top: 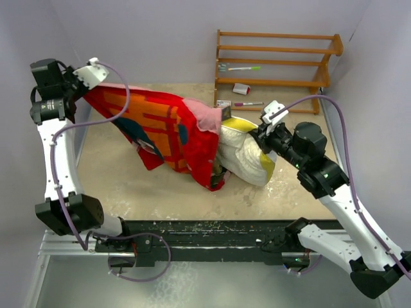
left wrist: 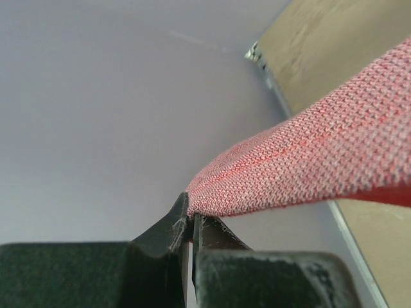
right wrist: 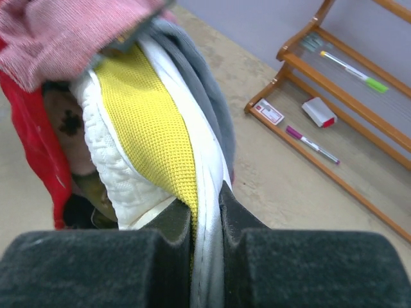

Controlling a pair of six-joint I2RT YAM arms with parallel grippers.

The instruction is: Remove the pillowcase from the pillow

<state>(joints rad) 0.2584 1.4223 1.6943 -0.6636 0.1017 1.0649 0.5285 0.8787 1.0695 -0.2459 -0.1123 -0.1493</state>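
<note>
The red pillowcase (top: 160, 128) with orange print stretches from the far left toward the table's middle, its pale pink inside (top: 204, 115) folded back at the opening. The cream-white pillow (top: 247, 154) with a yellow edge band (top: 239, 123) sticks out of that opening on the right. My left gripper (top: 88, 88) is shut on a corner of the pillowcase (left wrist: 308, 173), held raised near the left wall. My right gripper (top: 262, 136) is shut on the pillow's edge (right wrist: 209, 212), pinching the white seam beside the yellow band (right wrist: 151, 128). The pillow's left part is hidden inside the case.
A wooden rack (top: 276, 64) stands at the back right, holding a green-tipped pen (top: 244, 68). A small white and red item (top: 241, 88), a pink pen (top: 247, 103) and a small card (top: 223, 102) lie by its base. Walls close in on the left and right.
</note>
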